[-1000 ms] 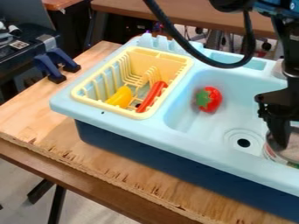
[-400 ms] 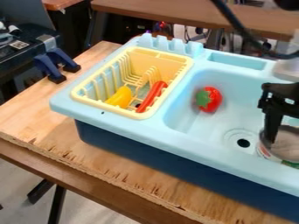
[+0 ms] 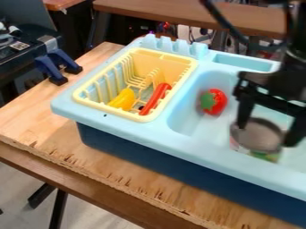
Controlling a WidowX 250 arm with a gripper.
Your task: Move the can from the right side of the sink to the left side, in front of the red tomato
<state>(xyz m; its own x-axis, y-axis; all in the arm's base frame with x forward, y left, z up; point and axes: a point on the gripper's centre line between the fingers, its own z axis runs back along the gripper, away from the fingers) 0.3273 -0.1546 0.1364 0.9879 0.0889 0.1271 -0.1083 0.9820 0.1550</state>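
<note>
On the bench (image 3: 57,152), my toy sink (image 3: 137,147) stays put. The end effector (image 3: 266,135) and the can (image 3: 257,152) have shifted together toward the view's left; the can now hides the drain. I see the fingers apart on either side of the can, pinching it over the basin (image 3: 186,124). The yellow rack (image 3: 146,67) holds a long red piece (image 3: 156,98) and a yellow piece (image 3: 123,99); the basin holds a red toy (image 3: 218,106) with a green top.

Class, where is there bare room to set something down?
On the wooden board before the sink unit, and in the basin between the tomato and front rim. Crowded: right of that, where the gripper straddles the can, and inside the yellow rack.
</note>
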